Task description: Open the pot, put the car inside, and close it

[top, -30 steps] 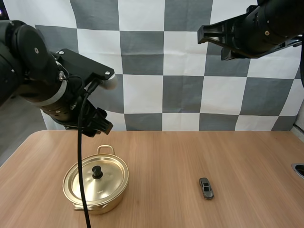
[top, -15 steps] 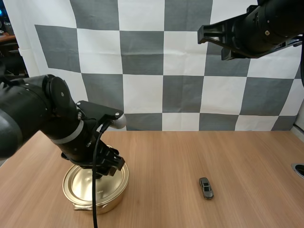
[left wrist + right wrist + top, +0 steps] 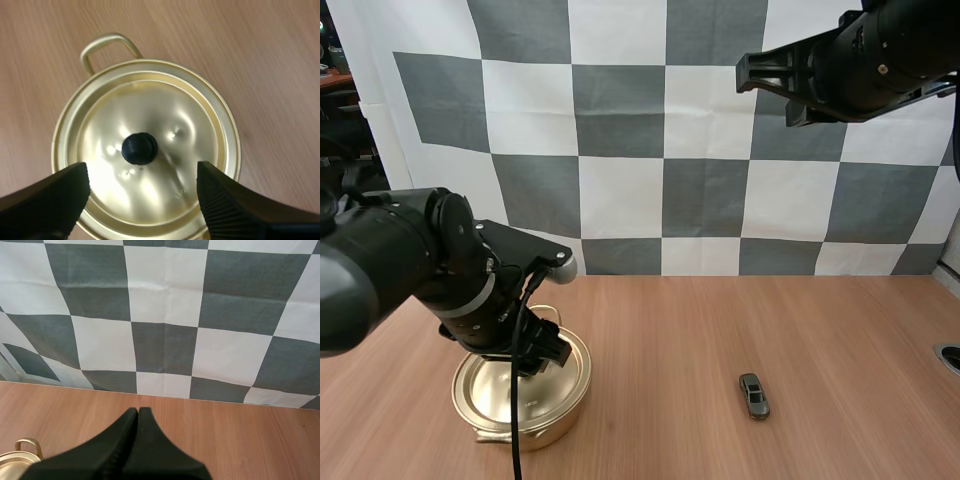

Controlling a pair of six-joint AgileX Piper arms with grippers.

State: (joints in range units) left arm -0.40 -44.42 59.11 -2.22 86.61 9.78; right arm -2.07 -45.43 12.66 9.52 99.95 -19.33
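Two spread fingers [image 3: 55, 192] of the left gripper [image 3: 142, 172] are flanking the golden metal lid's [image 3: 170, 115] round black knob [image 3: 140, 148], sitting toward twelve o'clock. Closing here is likely risking slippage; the right gripper [image 3: 137, 411] is hanging pressed together.

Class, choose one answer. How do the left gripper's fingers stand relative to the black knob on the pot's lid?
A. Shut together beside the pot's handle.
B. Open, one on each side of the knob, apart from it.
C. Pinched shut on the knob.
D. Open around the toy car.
B: the left gripper hangs over the lid, its ribbed fingers wide apart with the black knob clear between them.
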